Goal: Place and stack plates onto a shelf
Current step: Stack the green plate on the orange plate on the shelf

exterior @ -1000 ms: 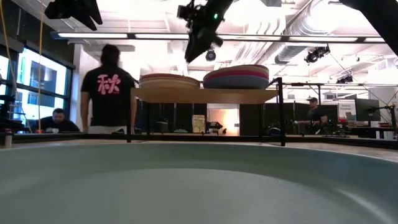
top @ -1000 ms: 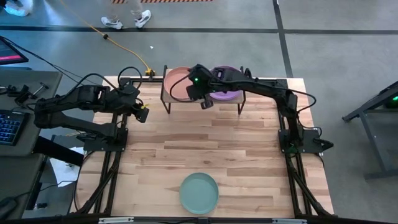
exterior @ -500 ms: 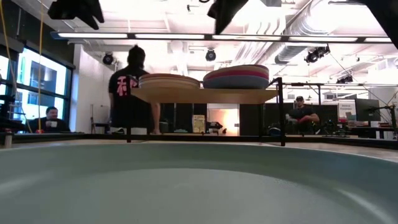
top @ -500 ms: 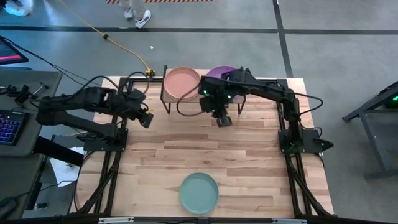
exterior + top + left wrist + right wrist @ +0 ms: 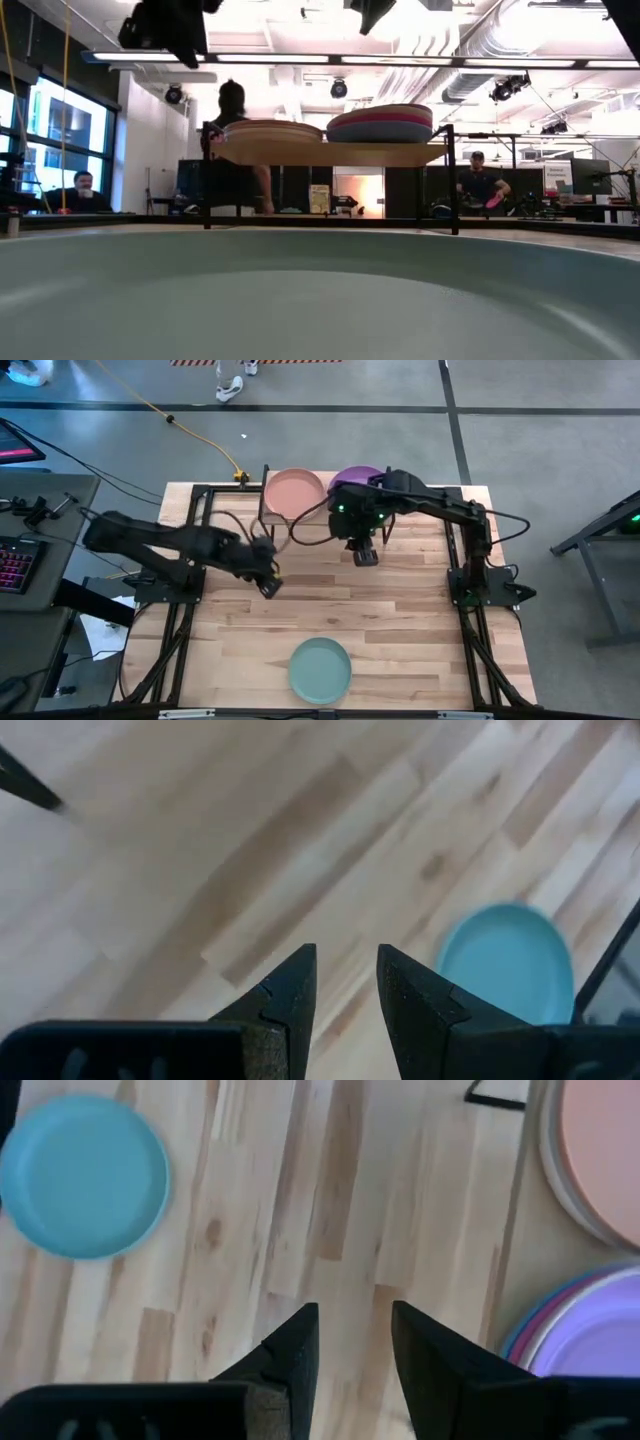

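One teal plate (image 5: pixel 320 670) lies flat on the wooden counter (image 5: pixel 400 620) near its front edge, well apart from everything else; it looks like the only plate not yet on the shelf (image 5: pixel 325 512), so the task appears to be nearly done. The shelf stands at the counter's far edge and carries two stacks side by side: one topped by a salmon plate (image 5: pixel 294 491), the other by a purple plate (image 5: pixel 352 479). In the low view the right-hand stack (image 5: pixel 380 123) shows blue and pink rims beneath its top, and only the left stack sits level on the board, the right one being tilted.

The left tool (image 5: pixel 269 586) hangs over bare counter between the shelf and the teal plate, its jaws parted with a narrow gap and nothing between them; it is probably placed there to go for the last plate. The right tool (image 5: pixel 366 555) hovers just in front of the shelf, likewise slightly open and empty, seemingly clear of the stacks.

The teal plate is round, shallow and matte, with a low raised rim, which likely gives the only edge to pinch.
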`<move>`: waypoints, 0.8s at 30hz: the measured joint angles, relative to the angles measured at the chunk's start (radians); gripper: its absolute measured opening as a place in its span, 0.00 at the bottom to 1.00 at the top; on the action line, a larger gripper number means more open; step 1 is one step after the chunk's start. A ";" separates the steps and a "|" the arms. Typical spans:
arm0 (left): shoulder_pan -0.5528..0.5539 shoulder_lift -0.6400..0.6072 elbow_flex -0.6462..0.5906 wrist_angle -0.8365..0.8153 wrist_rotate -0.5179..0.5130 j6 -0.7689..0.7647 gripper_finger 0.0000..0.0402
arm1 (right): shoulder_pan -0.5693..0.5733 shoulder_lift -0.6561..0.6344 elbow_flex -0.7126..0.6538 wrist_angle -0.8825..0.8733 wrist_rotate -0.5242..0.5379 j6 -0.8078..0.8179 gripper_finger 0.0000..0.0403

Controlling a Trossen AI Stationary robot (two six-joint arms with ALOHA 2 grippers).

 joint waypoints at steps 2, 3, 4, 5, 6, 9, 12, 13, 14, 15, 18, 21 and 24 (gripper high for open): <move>-0.018 0.046 0.000 0.021 0.028 0.005 0.24 | 0.005 -0.007 0.000 0.000 0.000 0.049 0.27; -0.025 0.067 0.000 0.030 0.043 0.011 0.24 | 0.011 -0.010 0.000 0.001 0.000 0.069 0.27; -0.033 0.089 0.000 0.039 0.051 0.017 0.24 | 0.019 -0.012 0.000 -0.001 0.000 0.086 0.27; -0.039 0.108 0.000 0.055 0.057 0.022 0.24 | 0.027 -0.017 0.000 -0.001 -0.001 0.102 0.27; -0.046 0.128 0.000 0.073 0.066 0.030 0.24 | 0.034 -0.020 0.000 0.001 -0.001 0.116 0.27; -0.062 0.182 0.000 0.128 0.086 0.035 0.24 | 0.061 -0.022 0.000 0.001 0.015 0.166 0.27; -0.072 0.235 0.000 0.173 0.122 0.036 0.24 | 0.086 -0.021 0.000 0.000 0.074 0.242 0.27; -0.075 0.252 0.000 0.185 0.125 0.037 0.24 | 0.094 -0.021 0.000 0.000 0.093 0.269 0.27; -0.078 0.267 0.000 0.199 0.130 0.045 0.24 | 0.101 -0.021 0.000 0.000 0.110 0.296 0.27; -0.082 0.281 0.000 0.205 0.137 0.056 0.24 | 0.107 -0.021 0.000 0.000 0.125 0.323 0.27; -0.094 0.320 0.000 0.233 0.163 0.077 0.24 | 0.124 -0.021 0.000 0.000 0.146 0.400 0.27; -0.110 0.354 0.000 0.269 0.180 0.088 0.24 | 0.141 -0.021 0.000 0.000 0.150 0.464 0.27; -0.130 0.387 0.000 0.301 0.183 0.089 0.24 | 0.162 -0.021 0.000 0.000 0.158 0.509 0.27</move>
